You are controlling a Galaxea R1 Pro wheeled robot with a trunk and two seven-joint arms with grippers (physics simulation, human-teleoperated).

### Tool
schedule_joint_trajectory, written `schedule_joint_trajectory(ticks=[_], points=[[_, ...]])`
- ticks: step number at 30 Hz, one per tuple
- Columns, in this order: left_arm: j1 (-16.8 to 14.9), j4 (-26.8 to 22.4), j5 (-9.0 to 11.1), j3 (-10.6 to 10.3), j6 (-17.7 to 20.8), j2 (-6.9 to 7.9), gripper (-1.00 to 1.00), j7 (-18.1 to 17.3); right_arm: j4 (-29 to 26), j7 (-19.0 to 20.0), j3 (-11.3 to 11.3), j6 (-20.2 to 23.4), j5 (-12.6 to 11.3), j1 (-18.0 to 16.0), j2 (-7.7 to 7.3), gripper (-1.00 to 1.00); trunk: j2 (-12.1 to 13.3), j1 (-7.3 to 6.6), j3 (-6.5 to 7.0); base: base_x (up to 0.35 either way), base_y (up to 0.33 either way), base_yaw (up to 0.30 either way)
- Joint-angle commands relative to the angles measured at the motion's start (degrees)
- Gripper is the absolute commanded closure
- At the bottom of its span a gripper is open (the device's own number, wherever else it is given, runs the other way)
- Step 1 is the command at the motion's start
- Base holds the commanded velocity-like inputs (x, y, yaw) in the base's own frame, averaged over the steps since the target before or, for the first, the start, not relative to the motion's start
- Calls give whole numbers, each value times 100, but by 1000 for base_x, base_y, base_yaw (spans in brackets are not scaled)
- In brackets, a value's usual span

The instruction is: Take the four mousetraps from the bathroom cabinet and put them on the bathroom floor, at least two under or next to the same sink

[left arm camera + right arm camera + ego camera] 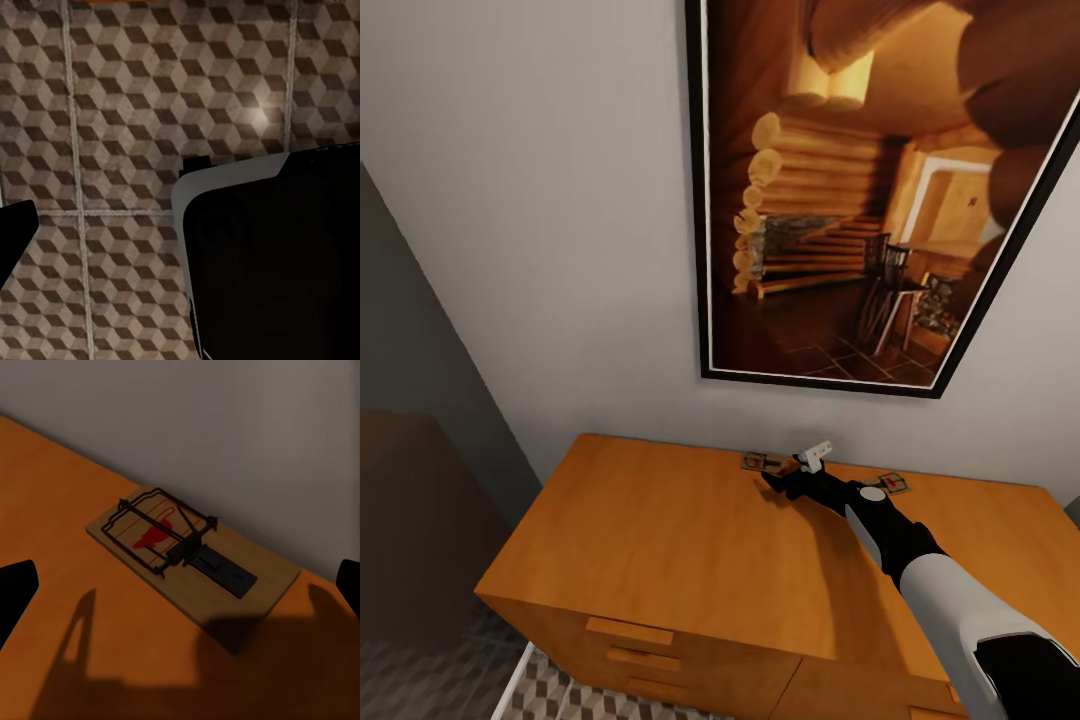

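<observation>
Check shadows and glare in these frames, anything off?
Right wrist view: dark finger-shaped shadows fall across the cabinet top before the mousetrap, which stays sharp. Left wrist view: a soft bright glare spot on the floor tiles. Head view: even light, slightly soft.

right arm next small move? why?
Probably ease the right gripper down over the mousetrap and close. The wrist view shows the trap lying flat on the cabinet top by the wall, between the open fingers, not yet gripped.

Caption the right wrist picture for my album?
Open right pincer above a small brown wooden mousetrap on the orange-brown cabinet top.
</observation>
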Motion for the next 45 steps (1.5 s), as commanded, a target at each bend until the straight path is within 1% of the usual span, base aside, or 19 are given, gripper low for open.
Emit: schedule_joint_trajectory(ticks=[1,45], points=[[-8,22,56,-48,-35,-4,-100,-23,6,-4,35,-27,-20,-6,-7,-100,-11,3,-11,0,0,0],[-8,22,54,-48,-35,-12,-100,-23,50,-5,43,-27,-20,-6,2,-100,-11,3,-11,0,0,0]])
